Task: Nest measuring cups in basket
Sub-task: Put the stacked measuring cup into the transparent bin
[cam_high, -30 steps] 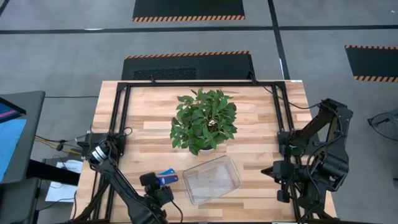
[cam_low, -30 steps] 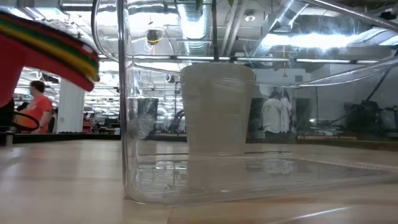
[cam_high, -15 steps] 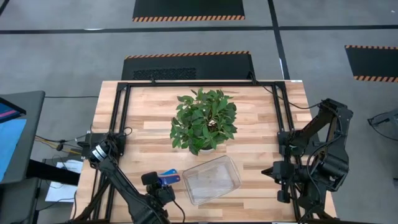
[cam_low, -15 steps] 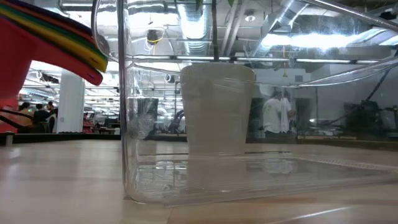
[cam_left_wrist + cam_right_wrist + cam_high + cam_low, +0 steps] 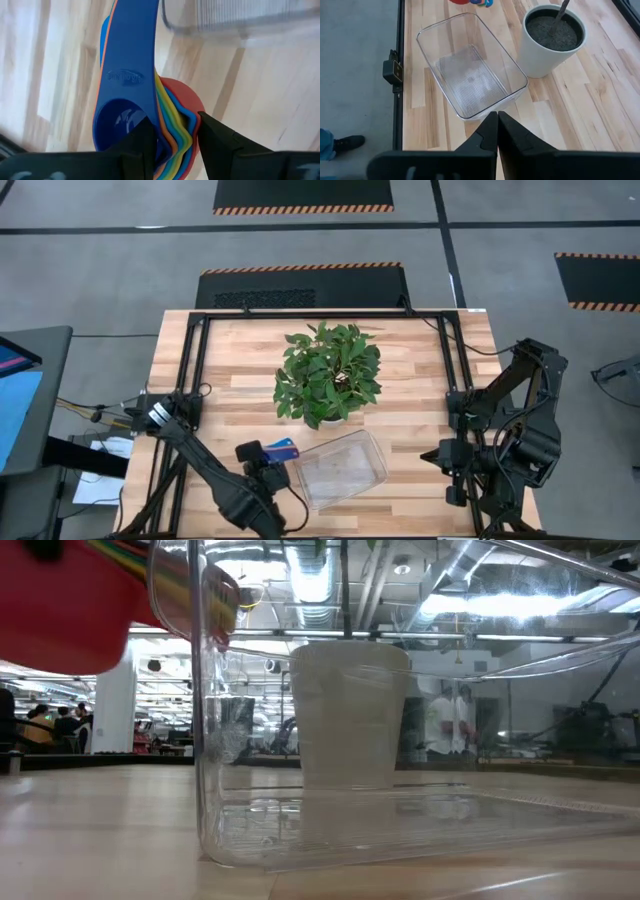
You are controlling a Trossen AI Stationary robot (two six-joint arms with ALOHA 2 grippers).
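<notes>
- We see the left gripper (image 5: 268, 471) at the near left part of the table (image 5: 420, 370), just beside the left end of the basket (image 5: 340, 469).
- In the left wrist view its two fingers (image 5: 215, 135) are clamped on the stack of cups (image 5: 150, 120), one finger on each side of it.
- The cups sit one inside the other: a blue cup is on top with its long handle pointing away from the gripper, and under it we see bands of light blue, green, yellow and orange, with the red cup at the bottom.
- In the low view the stack (image 5: 90, 600) is in the air, above the table, and its edge overlaps the near left corner of the basket (image 5: 400, 840) at the height of the rim.
- From above, the blue handle reaches to the left rim of the basket; we cannot tell if it touches the rim.
- The basket is clear, it lies at an angle on the table, in front of the plant (image 5: 328, 372), and we see no cup inside it.
- In the right wrist view the white pot (image 5: 551, 40) of the plant stands just beside one long wall of the basket (image 5: 470, 75).
- The right gripper (image 5: 497, 131) waits at the right edge of the table, well apart from the basket; its fingers are pressed together and hold nothing.
- In the low view some people (image 5: 450, 725) stand far in the room behind the table.
</notes>
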